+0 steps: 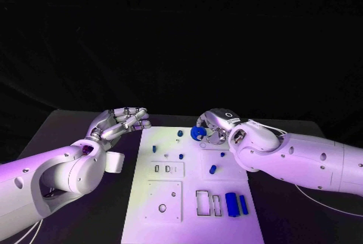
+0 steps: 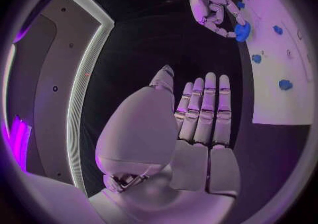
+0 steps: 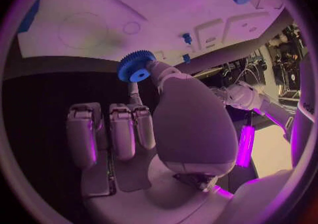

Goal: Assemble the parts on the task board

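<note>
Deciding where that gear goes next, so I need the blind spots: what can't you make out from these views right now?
- Head view: right hand covers the task board under the blue gear; no target peg visible there.
- Right wrist view: the finger behind the gear is hidden, so the grip is unclear.
- Head view: small blue parts are too small to identify.
- Left wrist view: the left hand blocks the table beyond it.

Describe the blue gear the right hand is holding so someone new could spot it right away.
Find the white task board mid-table, then follow its far end to the right hand. Pinched at its fingertips is the blue gear, round, toothed, with a centre hole, unlike the small pegs and long blue bars on the board.
</note>
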